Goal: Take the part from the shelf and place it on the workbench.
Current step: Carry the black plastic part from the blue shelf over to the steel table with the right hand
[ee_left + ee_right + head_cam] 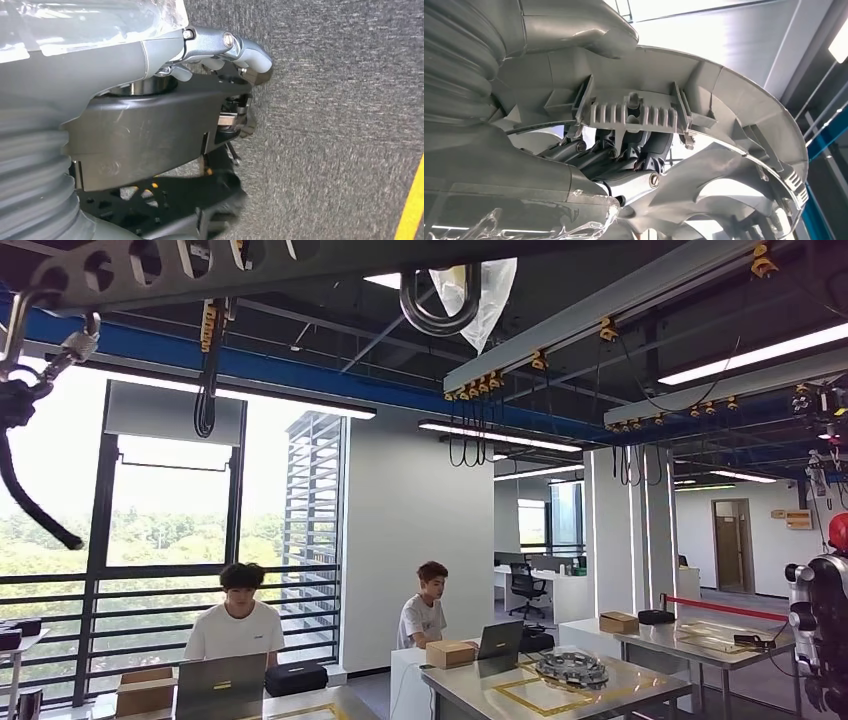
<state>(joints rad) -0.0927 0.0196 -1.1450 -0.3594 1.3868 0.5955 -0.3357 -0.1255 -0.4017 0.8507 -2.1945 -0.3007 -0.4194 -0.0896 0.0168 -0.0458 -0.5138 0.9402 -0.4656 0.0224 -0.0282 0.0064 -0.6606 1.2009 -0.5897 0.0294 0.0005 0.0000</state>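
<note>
Head view: the camera looks up and across the workshop. At about five o'clock a steel bench (610,700) carries a dark ring-shaped part (571,668), with a cardboard box (449,653) and a laptop (499,640) beside it. Two people sit behind laptops.

Left wrist view: the left hand (220,55) has its fingers curled over a dark metal piece (150,125), above grey carpet (340,125).

Right wrist view: the right hand (614,160) has its dark fingers wrapped around a large grey moulded part (734,115), gripping it.
</note>
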